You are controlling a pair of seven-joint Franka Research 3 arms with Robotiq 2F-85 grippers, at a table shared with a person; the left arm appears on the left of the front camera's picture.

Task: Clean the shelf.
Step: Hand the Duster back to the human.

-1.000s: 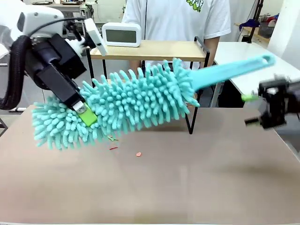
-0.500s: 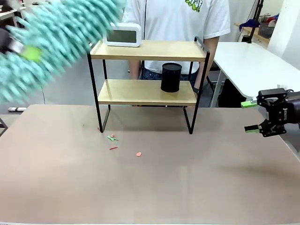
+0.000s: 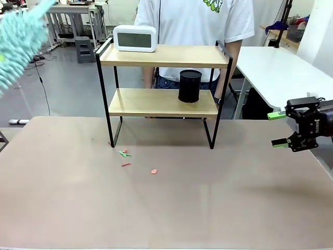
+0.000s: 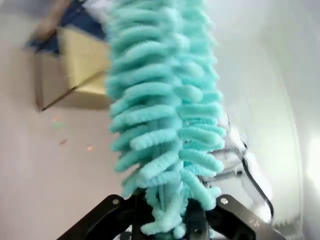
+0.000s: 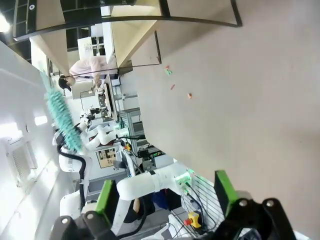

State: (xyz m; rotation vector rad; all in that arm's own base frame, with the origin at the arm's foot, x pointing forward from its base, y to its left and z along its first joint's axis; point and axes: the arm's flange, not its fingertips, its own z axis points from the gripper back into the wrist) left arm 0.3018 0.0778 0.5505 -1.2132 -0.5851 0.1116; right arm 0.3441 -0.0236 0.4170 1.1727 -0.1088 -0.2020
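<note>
The shelf (image 3: 162, 102) stands at the table's far middle, with a white clock (image 3: 135, 38) on its top board and a black cup (image 3: 190, 86) on the lower one. A fluffy teal duster (image 3: 18, 36) is raised high at the upper left edge. In the left wrist view my left gripper (image 4: 170, 222) is shut on the duster (image 4: 160, 110), and the shelf (image 4: 82, 65) lies far off. My right gripper (image 3: 278, 129) hovers open at the right, empty; its green pads (image 5: 106, 196) stand wide apart.
Small red and green crumbs (image 3: 126, 159) lie on the brown table (image 3: 166, 208) in front of the shelf's left leg. A person in a white T-shirt (image 3: 195, 23) stands behind the shelf. A white table (image 3: 276, 67) is at the back right.
The duster swung from in front of the shelf up and away to the upper left, uncovering the shelf. The left arm has left the front view. The right gripper barely moved.
</note>
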